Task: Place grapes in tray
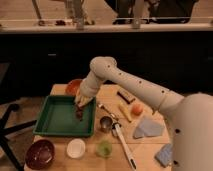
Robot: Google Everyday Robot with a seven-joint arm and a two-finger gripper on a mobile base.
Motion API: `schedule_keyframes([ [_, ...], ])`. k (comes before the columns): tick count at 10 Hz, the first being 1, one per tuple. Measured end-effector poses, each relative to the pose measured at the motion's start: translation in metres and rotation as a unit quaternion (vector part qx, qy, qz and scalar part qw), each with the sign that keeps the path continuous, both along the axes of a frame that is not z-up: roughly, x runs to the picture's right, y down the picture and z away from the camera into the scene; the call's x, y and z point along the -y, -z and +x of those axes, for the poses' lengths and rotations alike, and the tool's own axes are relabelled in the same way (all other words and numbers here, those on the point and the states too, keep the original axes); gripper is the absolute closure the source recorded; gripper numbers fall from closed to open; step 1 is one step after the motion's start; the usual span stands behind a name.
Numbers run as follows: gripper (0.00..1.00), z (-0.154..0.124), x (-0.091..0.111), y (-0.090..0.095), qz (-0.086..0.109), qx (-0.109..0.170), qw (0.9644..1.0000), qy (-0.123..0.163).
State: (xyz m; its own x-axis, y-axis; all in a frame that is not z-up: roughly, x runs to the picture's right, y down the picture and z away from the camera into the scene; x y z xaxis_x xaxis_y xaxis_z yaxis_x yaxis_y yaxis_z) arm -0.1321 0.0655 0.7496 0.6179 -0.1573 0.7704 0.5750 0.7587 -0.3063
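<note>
The desk (150, 150) is a light wooden surface. The green tray (52, 120) lies on its left half, with the gripper (80, 109) positioned above the tray's right side. An orange bowl (73, 87) sits behind the tray. A dark red bowl (40, 153), a white dish (76, 148) and a green cup (104, 148) line the front edge. A metal cup (105, 123), an orange fruit (136, 108), a dark bar (125, 97) and a grey cloth (148, 128) lie to the right.

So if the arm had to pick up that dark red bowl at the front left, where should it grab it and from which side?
Grip the dark red bowl by its rim, coming straight down from above with one finger inside the wall. It stands upright and open, and it looks too wide to span whole. The left rim is freest; the white bowl sits close on its right. The gripper is over the tray with the grapes.
</note>
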Motion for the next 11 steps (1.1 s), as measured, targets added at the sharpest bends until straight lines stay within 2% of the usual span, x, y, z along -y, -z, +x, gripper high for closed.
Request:
schedule_keyframes([
  [11, 1.00, 0.0018, -0.0002, -0.0010, 0.000, -0.001, 1.0000, -0.001],
])
